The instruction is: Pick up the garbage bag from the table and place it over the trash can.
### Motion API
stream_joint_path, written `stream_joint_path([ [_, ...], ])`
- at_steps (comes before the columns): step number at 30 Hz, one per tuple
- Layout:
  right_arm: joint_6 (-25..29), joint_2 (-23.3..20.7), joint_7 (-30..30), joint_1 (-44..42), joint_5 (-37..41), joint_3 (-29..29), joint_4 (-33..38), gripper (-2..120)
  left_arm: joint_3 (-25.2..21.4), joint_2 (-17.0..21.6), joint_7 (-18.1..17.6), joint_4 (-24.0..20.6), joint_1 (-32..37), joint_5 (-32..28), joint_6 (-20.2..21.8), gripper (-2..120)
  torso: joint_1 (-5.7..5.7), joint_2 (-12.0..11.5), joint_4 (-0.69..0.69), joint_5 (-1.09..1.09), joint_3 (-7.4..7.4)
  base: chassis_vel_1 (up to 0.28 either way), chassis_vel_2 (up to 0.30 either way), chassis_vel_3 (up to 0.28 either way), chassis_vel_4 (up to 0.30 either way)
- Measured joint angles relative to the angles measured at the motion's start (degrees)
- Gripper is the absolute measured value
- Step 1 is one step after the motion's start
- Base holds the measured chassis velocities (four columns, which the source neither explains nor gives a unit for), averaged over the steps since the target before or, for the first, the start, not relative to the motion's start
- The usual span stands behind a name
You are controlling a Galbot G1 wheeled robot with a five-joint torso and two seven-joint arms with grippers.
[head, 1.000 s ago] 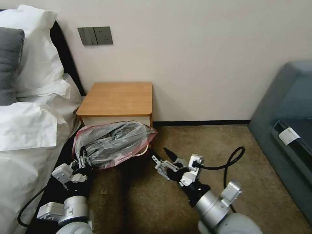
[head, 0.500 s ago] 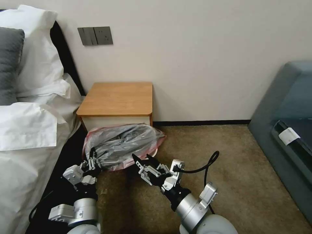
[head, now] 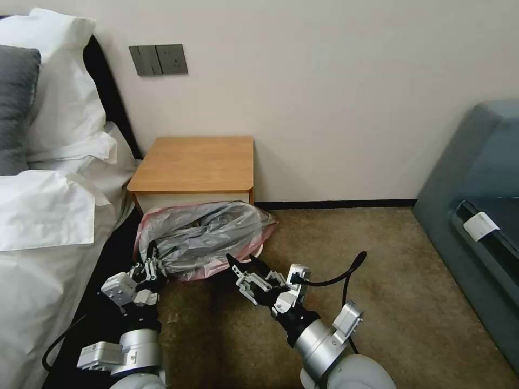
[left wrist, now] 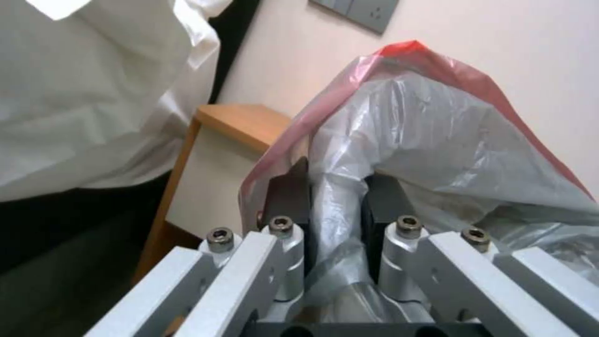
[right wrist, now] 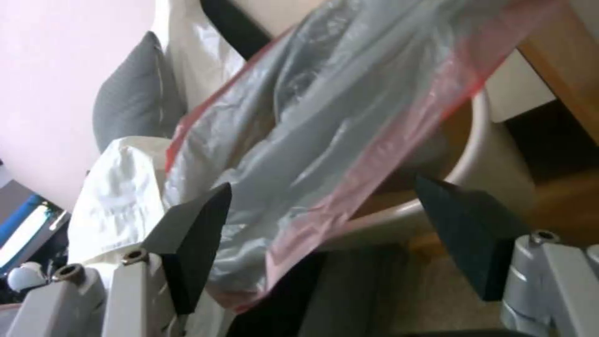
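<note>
The crinkled grey garbage bag (head: 203, 237) with its pink-red edge lies spread over the cream trash can (head: 259, 250) on the carpet, in front of the wooden table (head: 194, 162). My left gripper (head: 151, 262) is shut on a bunched fold at the bag's near left end; in the left wrist view the garbage bag (left wrist: 437, 140) runs between the dark pads (left wrist: 290, 196). My right gripper (head: 246, 265) stands open just before the bag's near right edge. In the right wrist view the garbage bag (right wrist: 325, 117) hangs over the trash can's rim (right wrist: 486, 154) between the spread fingers (right wrist: 193, 229).
A bed with white bedding (head: 48, 216) and a grey pillow (head: 16, 108) runs close along the left. A blue-grey sofa (head: 476, 216) stands at the right. The wall and its switch plate (head: 158, 59) lie behind the table. Carpet (head: 351, 243) lies open between bin and sofa.
My right arm has shifted slightly left, still beside the bag's near right edge. The left gripper has carried the bag a little to the right over the bin.
</note>
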Motion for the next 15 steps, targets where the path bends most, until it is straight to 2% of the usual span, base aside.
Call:
stream_joint_path([
  [8,0.2,0.6,-0.3,1.2,-0.4,0.4,-1.4,76,0.8,0.1,0.2,-1.2,0.7,0.4,-0.3,12,0.0,0.0,0.0,0.0,0.0,0.0,0.0,0.0,0.0],
  [10,0.2,0.7,-0.3,2.0,-0.4,0.7,-1.9,69,1.3,0.0,0.2,-1.3,0.9,0.8,-0.3,12,0.0,0.0,0.0,0.0,0.0,0.0,0.0,0.0,0.0],
  [15,0.2,0.7,-0.3,3.0,-0.2,0.9,-2.6,65,1.7,-0.1,0.3,-1.3,1.3,1.4,-0.6,12,0.0,0.0,0.0,0.0,0.0,0.0,0.0,0.0,0.0],
])
